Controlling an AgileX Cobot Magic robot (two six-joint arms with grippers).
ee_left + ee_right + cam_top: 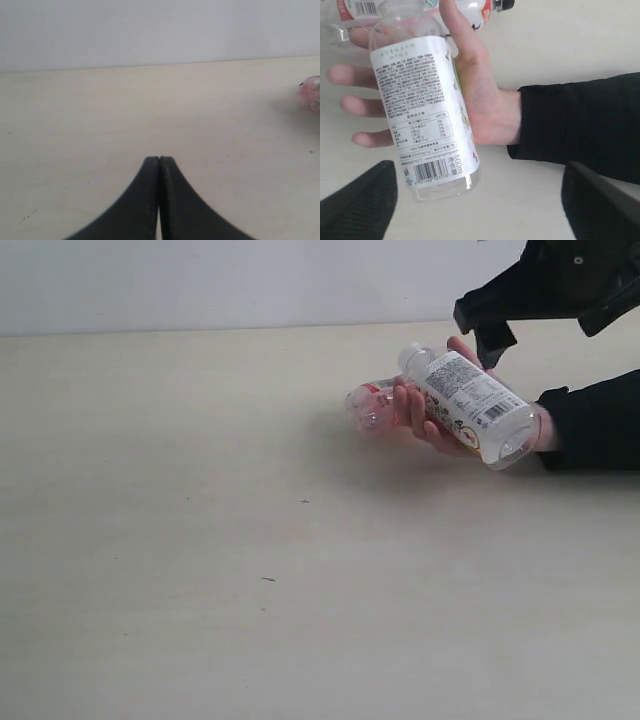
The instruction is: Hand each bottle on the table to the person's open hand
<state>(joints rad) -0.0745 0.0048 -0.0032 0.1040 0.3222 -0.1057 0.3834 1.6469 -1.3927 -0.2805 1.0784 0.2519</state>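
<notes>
1. The table (pixel 200 570) is stretching wide and pale under the person's open hand (pixel 428 418), which is raised above it palm up.
2. A black sleeve (pixel 598 425) is ending at the hand's wrist.
3. The right gripper (pixel 481 333) is hanging just above the hand, near the thumb side. Its jaws are standing spread and are pinching nothing.
4. A white-labelled bottle (pixel 470 405) is lying on the palm. Its long axis is crossing the fingers, with its white cap pointing away from the gripper and its clear base lying nearest the jaws.
   - This hand-off looks complete, so the gripper should only need to lift straight away from the hand.
5. A pinkish bottle (pixel 368 405) is lying on its side just beyond the fingertips, and its black cap (pixel 495 6) is lying beside the thumb tip.
   - It is being cut off or hidden by the hand.
   - No third bottle is showing clearly.
6. The left gripper (pixel 159 161) is sitting well apart from the hand with its jaws pressed together on nothing, so the right arm is far nearer to every bottle.
</notes>
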